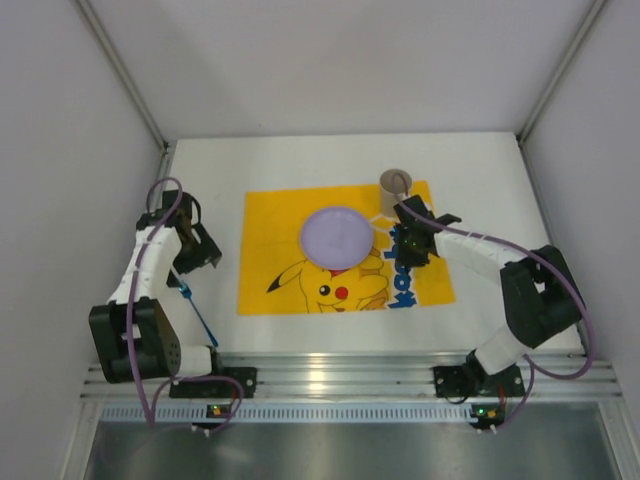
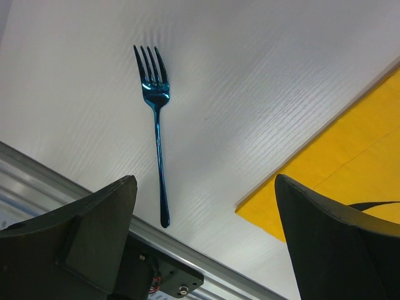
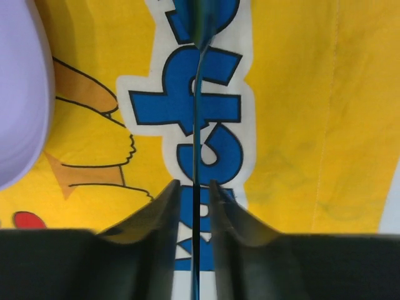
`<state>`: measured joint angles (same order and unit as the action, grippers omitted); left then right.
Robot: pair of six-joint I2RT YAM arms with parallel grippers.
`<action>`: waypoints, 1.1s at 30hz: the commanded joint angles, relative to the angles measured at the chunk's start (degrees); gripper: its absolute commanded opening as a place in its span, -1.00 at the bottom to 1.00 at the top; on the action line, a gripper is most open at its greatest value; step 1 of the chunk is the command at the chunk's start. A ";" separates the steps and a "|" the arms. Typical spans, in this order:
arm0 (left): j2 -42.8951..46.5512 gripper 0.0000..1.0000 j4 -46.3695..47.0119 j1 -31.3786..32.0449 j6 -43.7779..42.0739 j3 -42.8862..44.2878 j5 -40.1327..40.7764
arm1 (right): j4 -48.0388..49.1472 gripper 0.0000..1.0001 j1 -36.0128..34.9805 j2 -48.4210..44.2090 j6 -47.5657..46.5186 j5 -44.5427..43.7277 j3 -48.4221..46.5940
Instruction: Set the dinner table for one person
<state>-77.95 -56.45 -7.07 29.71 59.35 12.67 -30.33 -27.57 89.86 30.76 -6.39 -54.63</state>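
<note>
Dinner table (image 1: pixel 340 160), white and matte, carries everything, with a yellow Pikachu-print mat (image 1: pixel 270 230) spread across its middle. On the mat's centre sits a round lavender plate (image 1: pixel 337 236). A beige cup (image 1: pixel 393 190) stands upright at the mat's far right corner.

Off the mat's left edge, the left gripper (image 2: pixel 205 180) hangs over bare table with its fingers spread wide and nothing between them. A shiny blue fork (image 2: pixel 158 137) lies flat on the table below it, apart from the mat's left edge. Its tines point away from the wrist camera and its handle end lies close to the table's metal rail (image 2: pixel 37 175). In the wrist view the fork lies nearer the left finger than the right.

Over the mat's right part, above the blue lettering (image 3: pixel 187 112), the right gripper (image 3: pixel 194 184) is almost closed around a thin dark-blue utensil (image 3: pixel 196 125) seen edge-on. A sliver of mat shows either side of it, so I cannot tell whether the fingers press it.
</note>
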 commanded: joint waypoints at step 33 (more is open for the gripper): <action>0.71 0.75 17.59 -17.10 13.61 -16.98 -0.10 | -25.83 0.09 0.50 -12.35 -3.87 -7.67 -14.89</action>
<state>-76.34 -45.80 -23.24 41.76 44.12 13.85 -51.94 -27.55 78.02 28.05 -13.43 -66.13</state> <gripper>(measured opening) 0.887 0.547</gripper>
